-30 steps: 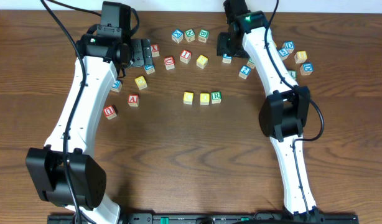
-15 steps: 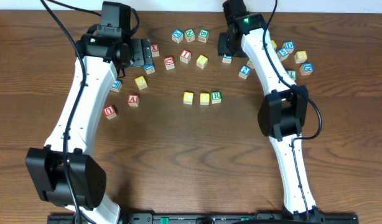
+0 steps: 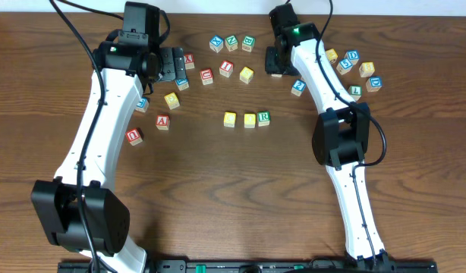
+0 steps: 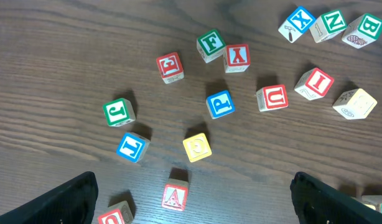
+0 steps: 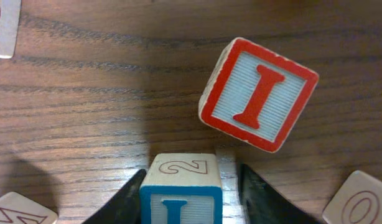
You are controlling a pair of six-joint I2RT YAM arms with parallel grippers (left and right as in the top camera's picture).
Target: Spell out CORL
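1. Mid-table, row of 3 side by side: 1st yellow cube (image 3: 230, 118), 2nd yellow cube (image 3: 250, 120), R cube (image 3: 263, 117).
2. Far side, rt gripper (image 5: 192, 199) pinching blue-lettered cube (image 5: 180, 186), prob. the L, yet to join the row.
3. Lt gripper (image 4: 197, 199) spread wide, empty.

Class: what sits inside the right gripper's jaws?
A blue-bordered wooden block sits between them; its blue letter is cut off by the frame edge. Overhead, the right gripper largely covers it.
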